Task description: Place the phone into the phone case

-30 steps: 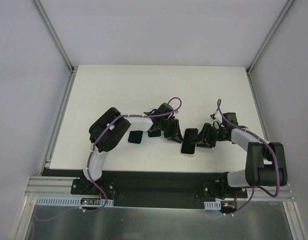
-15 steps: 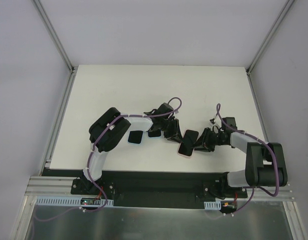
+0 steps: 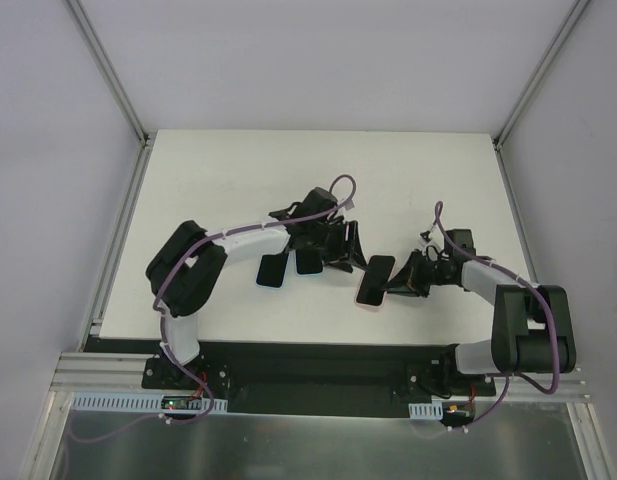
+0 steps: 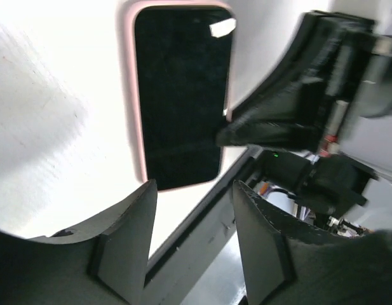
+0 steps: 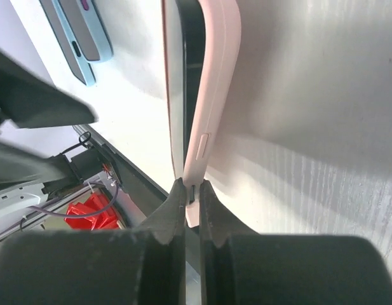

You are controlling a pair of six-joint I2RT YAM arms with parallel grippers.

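Note:
The phone [image 4: 180,95], black screen up, sits in the pink phone case [image 4: 133,95] on the white table, case rim showing round it. In the top view the phone [image 3: 376,279] lies just right of the middle. My right gripper [image 5: 191,190] is shut on the near edge of the phone case [image 5: 211,76], pinching only the case rim; in the top view the right gripper [image 3: 397,283] is at its right side. My left gripper [image 4: 192,187] is open and empty, a short way back from the phone's end; from above the left gripper [image 3: 348,250] is left of the phone.
Two other flat items lie left of the phone: a dark one [image 3: 272,272] and a light-blue-edged one [image 3: 308,262], the latter also in the right wrist view [image 5: 81,38]. The table's [image 3: 408,180] front edge and a black rail run just beyond the phone.
My left gripper opened and drew back from the phone, its elbow swinging left. My right gripper closed tight on the case edge. The phone shifted slightly.

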